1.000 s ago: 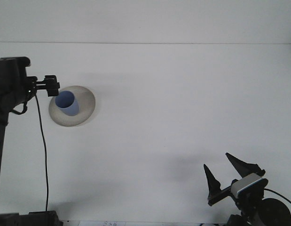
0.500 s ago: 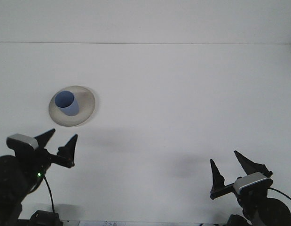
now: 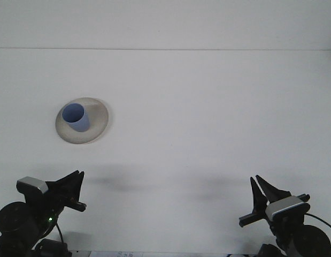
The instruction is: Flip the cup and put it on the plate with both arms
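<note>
Both hands sit low at the near edge of the white bench, well apart from each other and from the task's things. At the lower left corner, the left hand points its black tapered fingers toward the right and slightly upward; the two fingers lie close together, nearly touching along their length, with nothing between them. At the lower right corner, the right hand points its black pointed fingers up toward the far side of the bench; the two tips stand a little apart, spread in a narrow V, and hold nothing. The small light-blue plastic cup stands with its open mouth upward on the round cream-coloured shallow plate, which rests on the left part of the bench, farther away than the left hand. The cup sits toward the left side of the plate, within its rim. Neither hand touches the cup or the plate.
</note>
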Motion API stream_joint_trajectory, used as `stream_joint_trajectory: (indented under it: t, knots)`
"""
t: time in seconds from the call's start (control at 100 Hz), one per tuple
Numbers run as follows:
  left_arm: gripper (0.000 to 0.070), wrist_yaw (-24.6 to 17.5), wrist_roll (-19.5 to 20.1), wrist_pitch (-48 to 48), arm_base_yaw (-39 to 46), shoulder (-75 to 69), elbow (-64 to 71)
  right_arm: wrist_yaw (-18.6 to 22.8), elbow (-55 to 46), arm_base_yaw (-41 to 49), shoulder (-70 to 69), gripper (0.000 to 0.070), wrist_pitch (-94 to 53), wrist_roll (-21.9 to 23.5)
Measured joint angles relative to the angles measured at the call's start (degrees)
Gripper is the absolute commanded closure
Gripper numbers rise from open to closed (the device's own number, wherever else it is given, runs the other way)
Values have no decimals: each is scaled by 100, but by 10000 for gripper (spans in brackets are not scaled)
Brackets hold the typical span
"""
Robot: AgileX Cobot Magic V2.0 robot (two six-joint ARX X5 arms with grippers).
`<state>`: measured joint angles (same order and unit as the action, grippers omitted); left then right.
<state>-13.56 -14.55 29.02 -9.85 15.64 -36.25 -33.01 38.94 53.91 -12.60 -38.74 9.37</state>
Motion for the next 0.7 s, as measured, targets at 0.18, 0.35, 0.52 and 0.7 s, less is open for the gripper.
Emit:
stream_joint_trajectory:
  t: [0.18, 0.35, 0.52, 0.7]
  knots:
    - [687, 0, 0, -7, 0, 0, 0, 2, 0, 0, 0, 695, -4, 0]
    - [687, 0, 0, -166, 0, -2, 0, 2, 0, 0, 0, 695, -4, 0]
    - [688, 0, 0, -157, 0, 0, 0, 2, 0, 0, 0, 695, -4, 0]
    - [688, 0, 0, -160, 0, 0, 0, 2, 0, 0, 0, 695, -7, 0]
